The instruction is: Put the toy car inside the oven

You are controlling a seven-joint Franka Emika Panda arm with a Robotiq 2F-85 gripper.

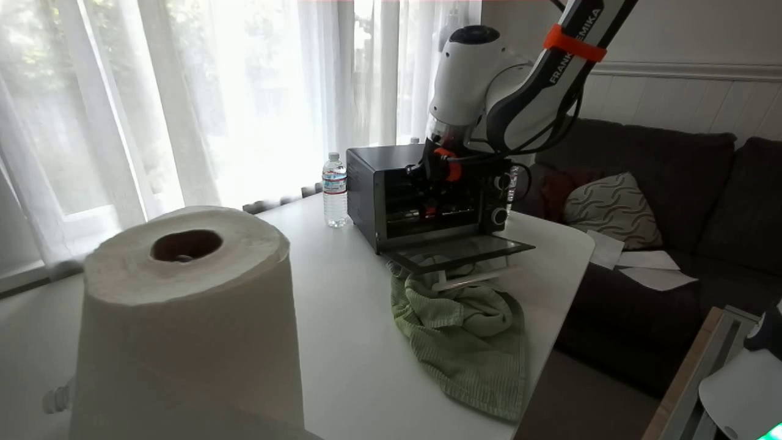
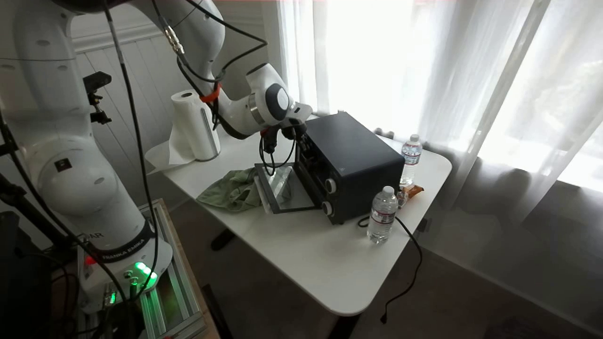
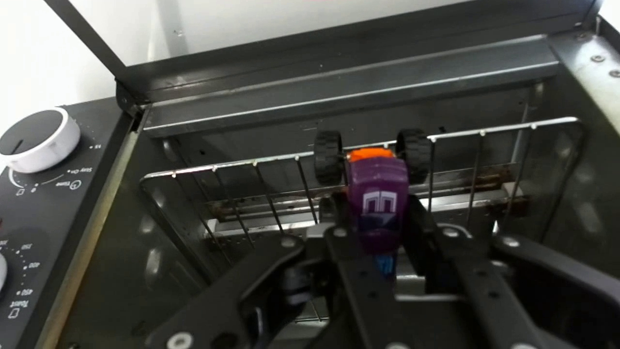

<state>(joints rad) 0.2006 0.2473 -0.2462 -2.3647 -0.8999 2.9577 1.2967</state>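
Operating remotely, I read the jaws from the wrist view: they are clamped on the toy car [image 3: 379, 198] from both sides. This view alone resolves the car: purple body, white emblem, orange section, black treaded wheels. The car is at the open front of the oven [image 2: 358, 146], in line with the edge bar of the wire rack [image 3: 296, 157]; whether its wheels touch the rack, I cannot tell. The wrist view also renders the panel text beside the white-rimmed knob [image 3: 31, 133] legible, including "Stay On" and "Toast". Both exterior views show the arm [image 1: 467, 79] extended to the oven front and the glass door [image 1: 455, 252] folded down, with a green towel [image 1: 470, 354] partly beneath it on the tabletop [image 1: 354, 342]. In an exterior view I see into the dark cavity, yet cannot positively identify the car there; that view also covers a sofa [image 1: 690, 165] and a patterned pillow [image 1: 614, 211]. In an exterior view from the control side, the cavity is largely hidden, but I obtain an orange wrapper [image 2: 414, 190] and a power cord [image 2: 420, 262] hanging past the tabletop edge. The paper towel roll [image 1: 189, 354] registers in both exterior views and lies outside the wrist view.
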